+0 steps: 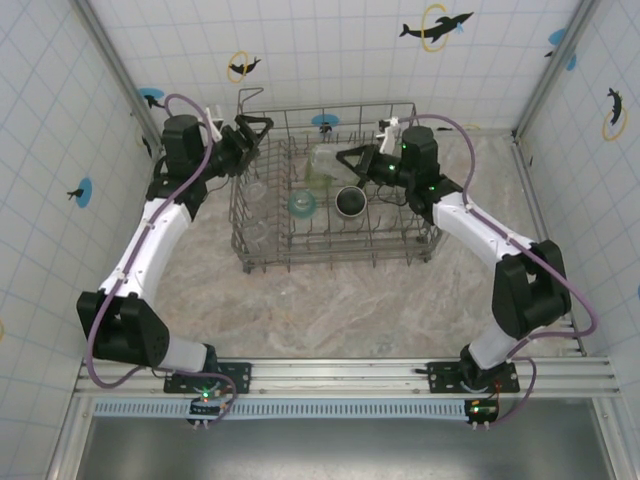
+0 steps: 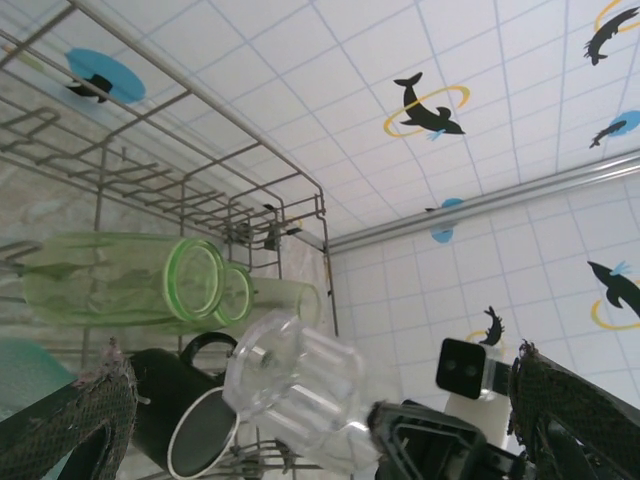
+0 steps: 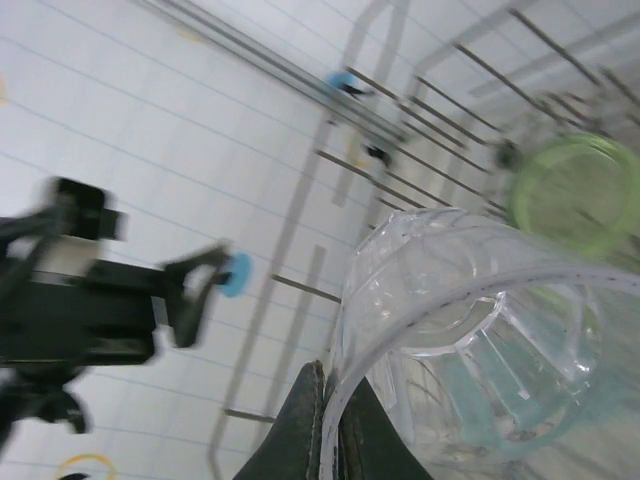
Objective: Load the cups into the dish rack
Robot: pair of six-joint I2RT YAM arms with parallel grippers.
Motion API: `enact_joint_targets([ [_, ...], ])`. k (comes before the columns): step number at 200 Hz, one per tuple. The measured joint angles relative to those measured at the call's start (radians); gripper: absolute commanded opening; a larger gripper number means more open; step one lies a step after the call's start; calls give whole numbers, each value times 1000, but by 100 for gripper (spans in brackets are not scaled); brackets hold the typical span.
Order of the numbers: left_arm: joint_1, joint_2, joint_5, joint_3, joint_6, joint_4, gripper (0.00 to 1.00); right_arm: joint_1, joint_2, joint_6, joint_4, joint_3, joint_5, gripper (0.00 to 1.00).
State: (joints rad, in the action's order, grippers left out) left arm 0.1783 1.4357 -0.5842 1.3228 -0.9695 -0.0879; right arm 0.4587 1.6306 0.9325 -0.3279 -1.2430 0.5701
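1. The left gripper [image 1: 252,140] hangs at the left wall of the large grey wire dish rack [image 1: 330,258], close to its far-left corner. Its two black fingers are spread wide apart and nothing lies between them.
2. The rack stands on the beige marbled tabletop [image 1: 330,320], in the middle, between the two arms.
3. In the rack's left part stand two small clear colourless cups [image 1: 256,190], one nearer the arms than the other.
4. Right of them, about mid-rack, sits a small teal cup [image 1: 302,205].
5. Behind the teal cup stand two translucent light-green tumblers [image 2: 120,280], upright among the tines. In the left wrist view they stand one behind the other, mouths toward the camera.
6. A black mug with a handle and a pale rim [image 1: 350,202] stands just right of the teal cup, its mouth up.
7. The right gripper [image 3: 325,420] is over the rack's far half. Its jaws are pressed together on the rim of a clear ribbed plastic cup [image 3: 470,330], one finger inside and one outside. The cup is tilted, held above the black mug and the tumblers.
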Motion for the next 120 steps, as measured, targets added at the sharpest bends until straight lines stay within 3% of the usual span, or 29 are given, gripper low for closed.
enact_joint_targets([
  [46,25,27,-12,-16,-43,53,98,22,66,178,-381,0,33,0],
  [120,47,45,-26,-51,-109,121,95,89,190,318,-560,-24,46,0],
])
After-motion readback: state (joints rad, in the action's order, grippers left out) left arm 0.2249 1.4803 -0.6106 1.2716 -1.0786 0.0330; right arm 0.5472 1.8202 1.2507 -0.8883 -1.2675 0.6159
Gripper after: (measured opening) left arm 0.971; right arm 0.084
